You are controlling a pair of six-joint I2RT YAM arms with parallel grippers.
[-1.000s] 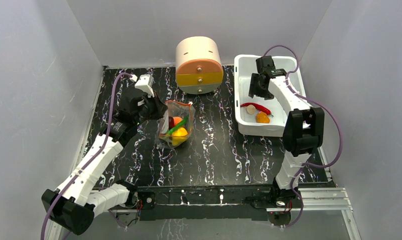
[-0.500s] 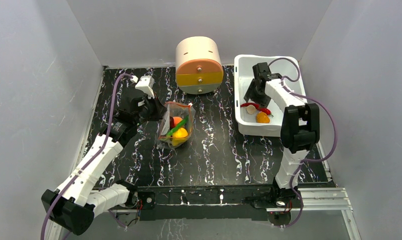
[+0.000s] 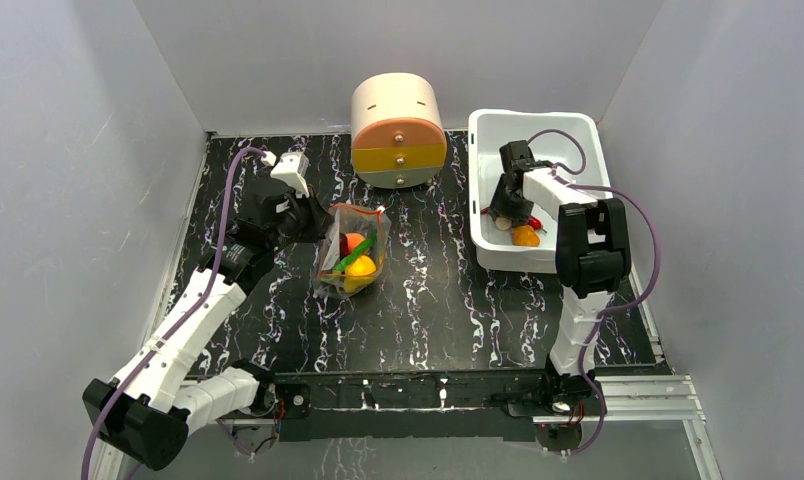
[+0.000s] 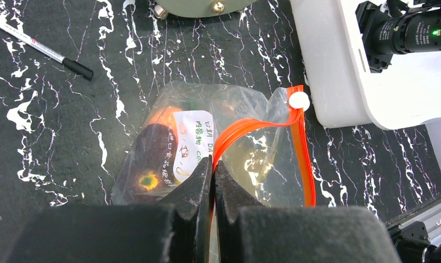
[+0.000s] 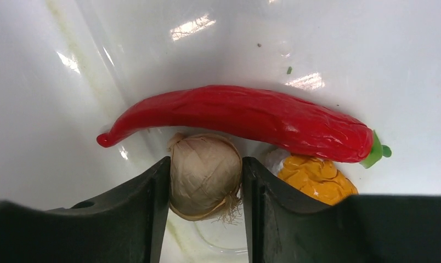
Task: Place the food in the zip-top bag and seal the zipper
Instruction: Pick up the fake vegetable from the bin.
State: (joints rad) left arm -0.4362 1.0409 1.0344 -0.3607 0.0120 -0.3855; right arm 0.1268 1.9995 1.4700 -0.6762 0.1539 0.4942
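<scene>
Your left gripper (image 4: 211,164) pinches the zipper (image 4: 251,125) at the near corner of the bag (image 4: 246,164), fingers pressed together on the orange-red strip; the bag lies on the black marbled table (image 3: 428,300), just beside that gripper and well apart from the white tub (image 3: 583,130); its mouth gapes, with the white slider (image 4: 299,100) parked at the far end of the strip.

4 pieces of food show through the plastic: a lemon (image 3: 359,268), a green chili (image 3: 357,255), an orange fruit (image 3: 353,241) and a dark maroon piece (image 4: 150,164).

Your right gripper (image 5: 205,172) is down in the tub, its fingers (image 5: 147,208) set against both sides of the beige bulb (image 5: 204,164) and apparently clamped on it; the bulb sits low in the tub, touching the red chili (image 5: 246,118), with a second orange fruit (image 5: 316,175) just beside it.

By this showing, the loading looks a little over half done; 3 pieces wait in the tub, the bulb first in line; the sealing has not begun, and the slider must run the whole length of the strip.
</scene>
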